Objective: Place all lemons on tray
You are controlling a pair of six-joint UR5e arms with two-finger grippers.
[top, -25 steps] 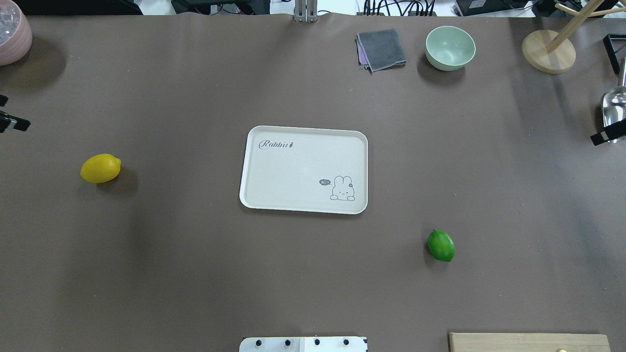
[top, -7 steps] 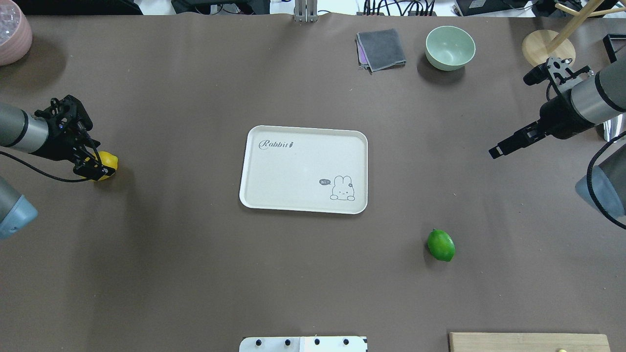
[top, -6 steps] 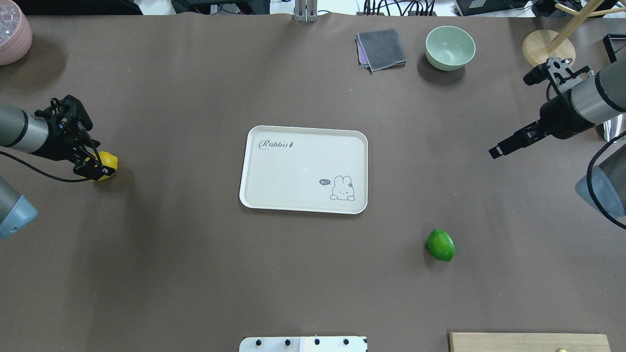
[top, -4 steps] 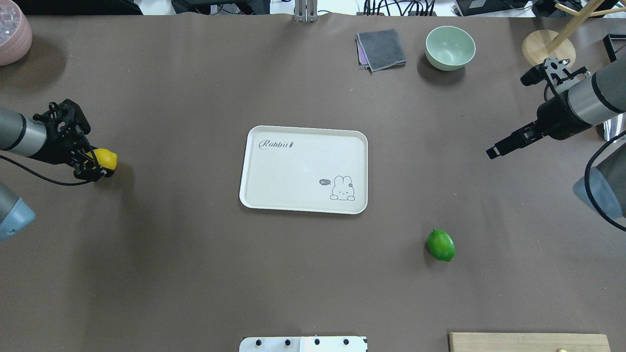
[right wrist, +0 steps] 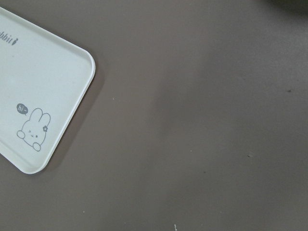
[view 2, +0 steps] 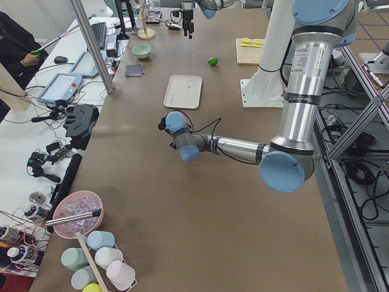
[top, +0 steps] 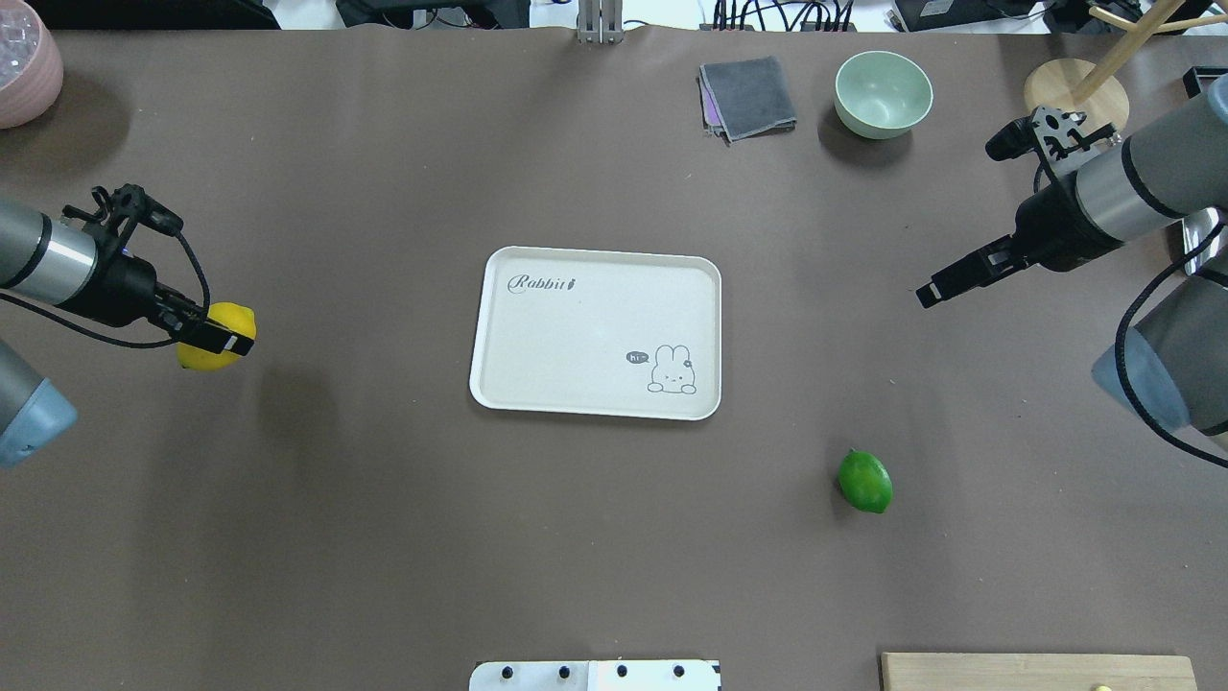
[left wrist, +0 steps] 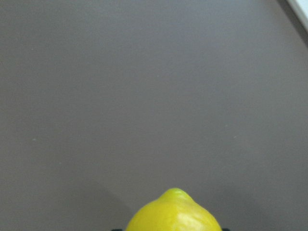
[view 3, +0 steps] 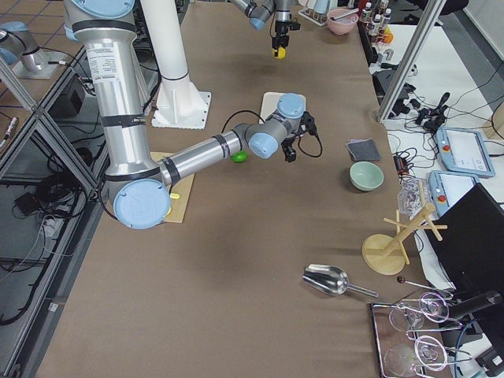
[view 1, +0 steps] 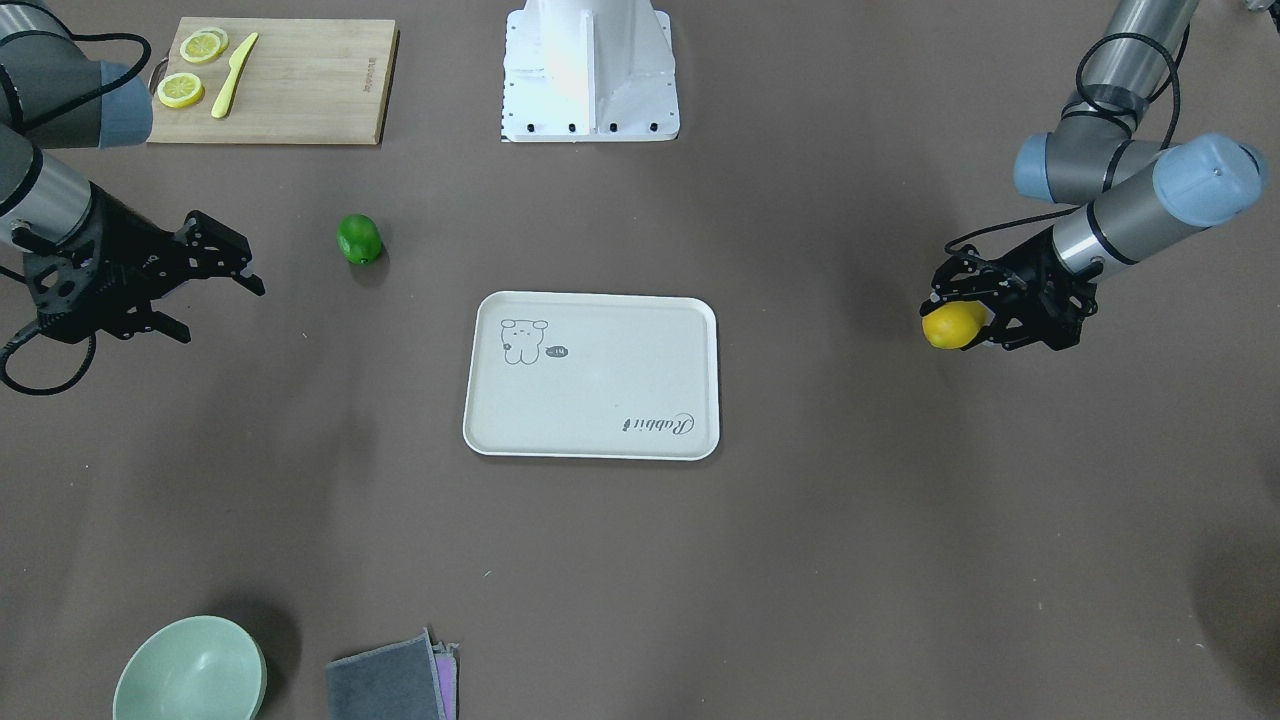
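The yellow lemon [top: 217, 340] is held in my left gripper [top: 226, 338], which is shut on it and holds it above the table, left of the tray [top: 576, 326]. The lemon also shows in the front view [view 1: 950, 326] and at the bottom of the left wrist view [left wrist: 174, 215]. The green lemon [top: 865, 482] lies on the table to the near right of the tray. My right gripper [view 1: 218, 308] is open and empty, hovering right of the tray and beyond the green lemon [view 1: 359, 239]. The tray is empty; its corner shows in the right wrist view [right wrist: 43, 96].
A bamboo cutting board [view 1: 300, 85] with lemon slices and a yellow knife lies near the robot's base on its right. A green bowl [top: 883, 93], a grey cloth [top: 748, 96] and a wooden stand [top: 1074, 101] are at the far right. A pink bowl [top: 24, 67] stands far left.
Both arms came into view. My left gripper closed on the yellow lemon, lifted it and moved it slightly right. My right gripper has moved a good way left.
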